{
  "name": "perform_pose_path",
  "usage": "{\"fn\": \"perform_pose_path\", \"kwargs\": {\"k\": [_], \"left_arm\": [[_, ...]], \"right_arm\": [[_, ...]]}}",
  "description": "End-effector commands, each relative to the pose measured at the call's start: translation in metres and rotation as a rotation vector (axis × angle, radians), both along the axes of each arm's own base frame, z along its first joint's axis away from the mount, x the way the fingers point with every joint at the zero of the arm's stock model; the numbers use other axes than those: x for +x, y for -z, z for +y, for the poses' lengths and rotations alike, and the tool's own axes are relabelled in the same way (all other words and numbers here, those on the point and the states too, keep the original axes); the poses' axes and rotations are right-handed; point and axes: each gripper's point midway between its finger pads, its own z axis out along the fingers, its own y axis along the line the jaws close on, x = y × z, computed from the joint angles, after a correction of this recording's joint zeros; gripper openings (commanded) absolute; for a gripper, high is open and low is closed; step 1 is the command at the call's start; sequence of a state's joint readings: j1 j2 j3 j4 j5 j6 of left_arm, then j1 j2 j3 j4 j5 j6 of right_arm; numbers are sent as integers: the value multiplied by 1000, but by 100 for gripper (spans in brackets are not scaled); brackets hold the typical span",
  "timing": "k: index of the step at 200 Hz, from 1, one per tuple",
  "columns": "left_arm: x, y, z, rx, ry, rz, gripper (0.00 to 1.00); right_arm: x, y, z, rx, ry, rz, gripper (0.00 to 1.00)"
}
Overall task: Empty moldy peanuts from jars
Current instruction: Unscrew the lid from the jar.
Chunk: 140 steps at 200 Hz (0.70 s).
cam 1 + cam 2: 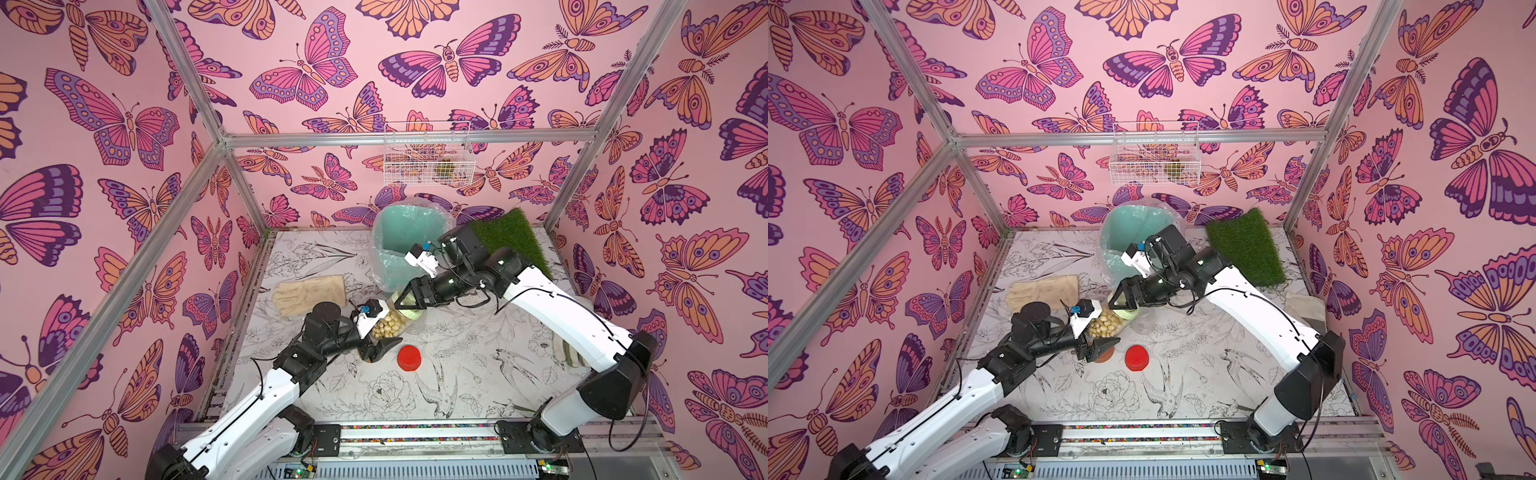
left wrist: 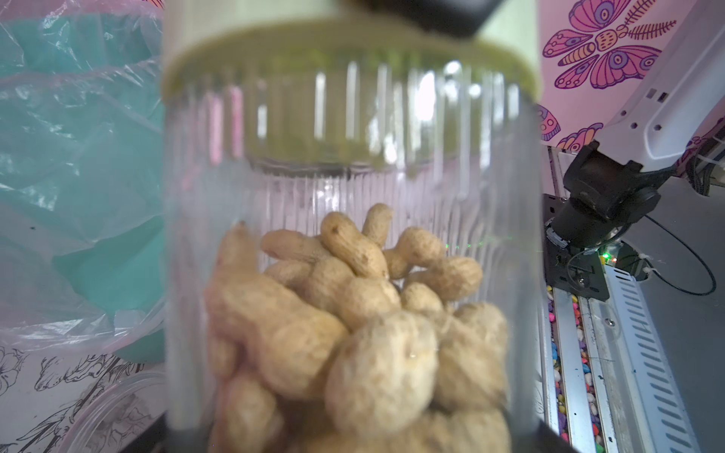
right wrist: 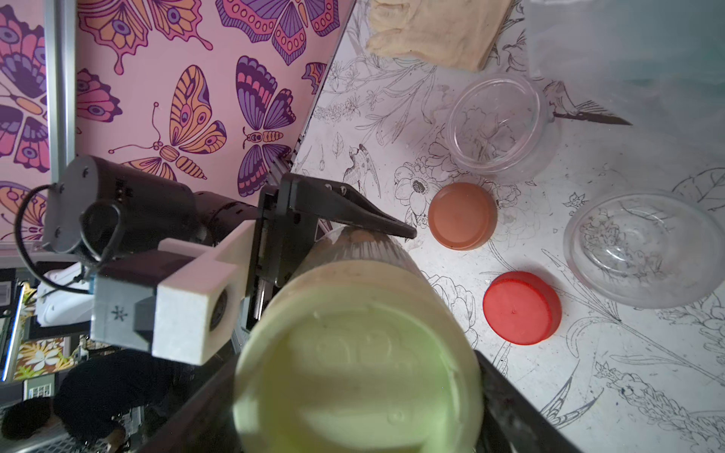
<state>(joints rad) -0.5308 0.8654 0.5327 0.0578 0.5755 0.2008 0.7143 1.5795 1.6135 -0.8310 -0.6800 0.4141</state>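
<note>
Peanut jar (image 2: pixel 353 176), clenched by left pincer (image 1: pixel 384 332), points its pale green lid (image 3: pixel 353 372) into straddling right pincer (image 1: pixel 409 305); clamp unclear.

lab robot test cell: aluminium frame (image 1: pixel 407 139), butterfly-print wall panels (image 1: pixel 332 50), two arms (image 1: pixel 582 324) bolted to a base rail (image 1: pixel 415 432).

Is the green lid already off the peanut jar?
No, in the wrist views the pale green lid sits on the jar, with the peanuts inside.
</note>
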Motion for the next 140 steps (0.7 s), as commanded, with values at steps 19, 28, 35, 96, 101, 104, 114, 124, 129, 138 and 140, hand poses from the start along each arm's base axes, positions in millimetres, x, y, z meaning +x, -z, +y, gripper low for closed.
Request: {"fn": "perform_pose_path", "kwargs": {"k": [19,28,35,96,101,104,114,124,129,138,140], "left_arm": [[-4,-40,-7,-89,52,-114,0],[-4,-40,-6,-91,53,-111,0],[-5,-41,-6,-92,54,-112,0],[-8,-40,-7,-101,70,-97,0],[-8,-40,-7,-101,72,-97,0],[-8,-41,-7,-102,70,-96,0],[-8,-40,-7,-101,72,-94,0],[-8,-41,-7,-102,72,-96,0],[-8,-42,-7,-103,72,-98,0],[-8,-42,-6,-104,68,-102,0],[-8,-42,-6,-104,67,-101,0]], "right_arm": [[-5,-30,-4,183,-238,-360,37],[-7,-32,-7,198,-277,-432,36],[-8,-33,-10,209,-307,-483,35],[-25,-36,-25,281,-534,-780,36],[-24,-35,-25,278,-542,-793,36],[-24,-34,-25,275,-545,-797,37],[-23,-32,-25,267,-555,-808,46],[-20,-32,-25,255,-549,-811,63],[-18,-33,-24,251,-537,-807,68],[-15,-39,-22,257,-505,-789,76],[-14,-40,-22,260,-498,-786,78]]}}
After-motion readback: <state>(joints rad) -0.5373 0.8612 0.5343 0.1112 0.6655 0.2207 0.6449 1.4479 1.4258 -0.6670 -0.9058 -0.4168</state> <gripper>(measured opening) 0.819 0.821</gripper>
